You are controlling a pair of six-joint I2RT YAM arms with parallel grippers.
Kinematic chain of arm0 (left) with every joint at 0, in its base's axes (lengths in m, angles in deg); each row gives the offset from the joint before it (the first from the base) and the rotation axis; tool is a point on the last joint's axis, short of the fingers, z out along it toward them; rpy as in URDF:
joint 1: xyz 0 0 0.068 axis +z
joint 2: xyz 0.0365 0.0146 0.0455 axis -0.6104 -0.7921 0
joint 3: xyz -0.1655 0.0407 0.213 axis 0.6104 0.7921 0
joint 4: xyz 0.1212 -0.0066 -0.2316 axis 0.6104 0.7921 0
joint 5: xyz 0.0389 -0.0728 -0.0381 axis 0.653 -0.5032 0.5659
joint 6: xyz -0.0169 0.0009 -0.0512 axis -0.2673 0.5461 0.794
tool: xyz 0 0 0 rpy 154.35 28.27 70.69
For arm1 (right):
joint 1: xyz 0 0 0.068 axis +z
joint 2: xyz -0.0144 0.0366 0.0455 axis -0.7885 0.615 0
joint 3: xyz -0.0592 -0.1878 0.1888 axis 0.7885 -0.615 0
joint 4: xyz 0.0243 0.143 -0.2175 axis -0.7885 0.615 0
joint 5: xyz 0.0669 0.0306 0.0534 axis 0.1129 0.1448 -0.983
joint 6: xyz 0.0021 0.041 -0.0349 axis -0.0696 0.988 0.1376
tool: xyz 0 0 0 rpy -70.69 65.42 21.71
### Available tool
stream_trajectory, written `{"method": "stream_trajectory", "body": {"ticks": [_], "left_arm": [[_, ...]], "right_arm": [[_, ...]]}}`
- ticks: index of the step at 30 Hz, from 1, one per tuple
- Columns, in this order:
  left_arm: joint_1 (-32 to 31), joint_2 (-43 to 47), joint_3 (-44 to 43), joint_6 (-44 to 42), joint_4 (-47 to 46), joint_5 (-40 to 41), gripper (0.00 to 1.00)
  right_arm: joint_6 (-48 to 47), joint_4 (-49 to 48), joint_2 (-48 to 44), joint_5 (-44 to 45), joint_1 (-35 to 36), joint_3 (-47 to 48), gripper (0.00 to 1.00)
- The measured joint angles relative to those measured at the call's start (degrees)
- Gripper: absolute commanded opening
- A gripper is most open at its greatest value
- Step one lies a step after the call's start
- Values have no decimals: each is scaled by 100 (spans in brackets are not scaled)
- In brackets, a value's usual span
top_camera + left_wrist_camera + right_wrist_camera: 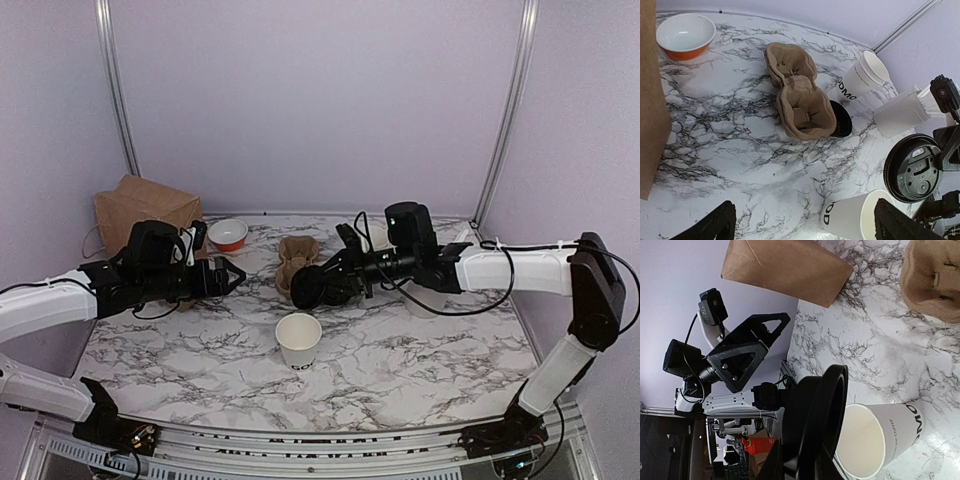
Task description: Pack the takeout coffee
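A grey-veined marble surface point(430, 360) sits inside pale lavender walls. Nearest the arm bases, about centre, the paper coffee cup point(298, 338) stands upright with its mouth open and dark lettering low on its side; it wears no lid yet, so the takeout coffee is not complete.

Just beyond it, at about 12 o'clock from the cup, the right hand point(330, 283) is closed on the black lid point(915, 175). The lid is held tilted on edge, not flat, close beside the cup's rim and slightly above it. The cup's long axis is vertical, so I judge the lid must swing level and drop toward 6 o'clock to seat.

The left hand point(228, 277) hovers at about 10 o'clock from the cup with its fingers spread wide and nothing between them. It is farther from the cup than the right.

Farther back lies a cardboard cup carrier point(296, 258). An orange bowl point(228, 234) and a brown paper bag point(145, 207) stand at 11 o'clock.
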Motion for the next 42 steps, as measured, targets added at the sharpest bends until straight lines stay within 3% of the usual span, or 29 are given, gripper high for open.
{"method": "stream_trajectory", "body": {"ticks": [8,15,26,42], "left_arm": [[15,-446,96,299,-232,-1147,88],[-24,-739,179,452,-389,-1679,86],[-391,-776,234,557,-551,-1823,85],[-516,-778,251,619,-570,-1818,85]], "right_arm": [[-63,-96,0,-208,37,-199,11],[83,-417,2,-413,155,-479,11],[511,-1235,2,-581,378,-638,11],[737,-1676,138,-595,433,-824,15]]}}
